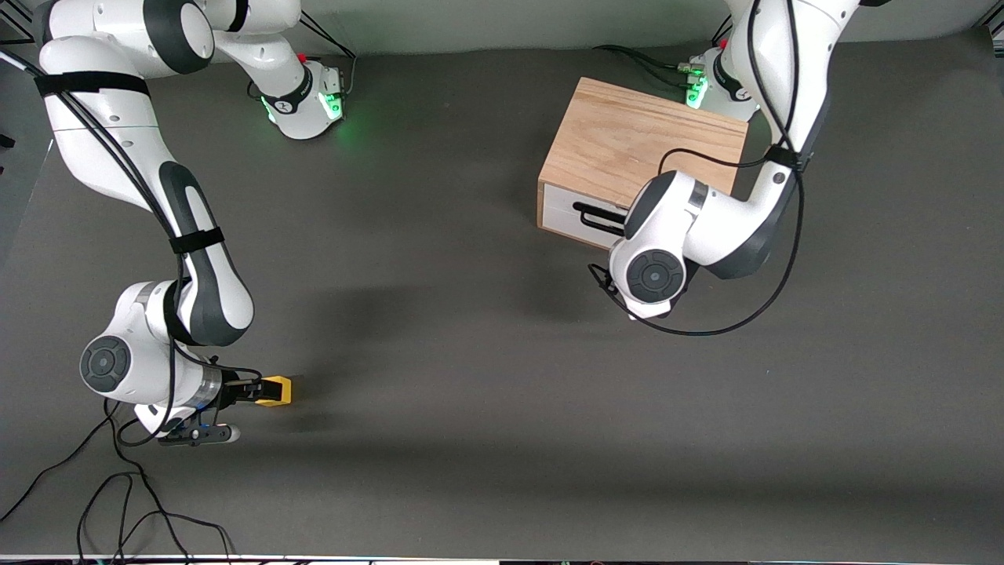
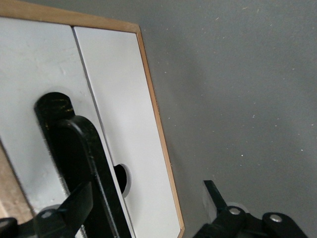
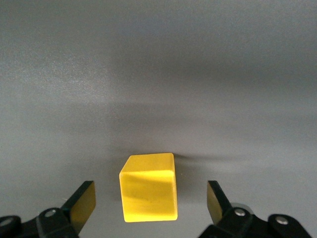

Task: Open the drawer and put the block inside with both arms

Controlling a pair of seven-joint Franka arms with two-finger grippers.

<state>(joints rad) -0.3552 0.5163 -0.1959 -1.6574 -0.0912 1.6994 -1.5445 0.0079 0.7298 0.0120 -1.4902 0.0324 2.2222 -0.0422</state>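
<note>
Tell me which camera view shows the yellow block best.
The right wrist view: the block fills the middle, apart from both open fingers of the right gripper. The front view shows it small, partly covered by that gripper. The left wrist view does not show it.

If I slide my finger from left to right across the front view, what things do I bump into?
Right gripper, open above the yellow block → wooden box with its shut white drawer → left gripper at the drawer's black handle.

We see the drawer point(image 1: 576, 213) shut in its box point(image 1: 639, 141) toward the left arm's end, left gripper point(image 2: 143, 213) open at its handle point(image 2: 84, 163), block point(image 1: 275, 390) well apart, nearer the front camera, below the open right gripper's point(image 3: 151, 206) fingers.
</note>
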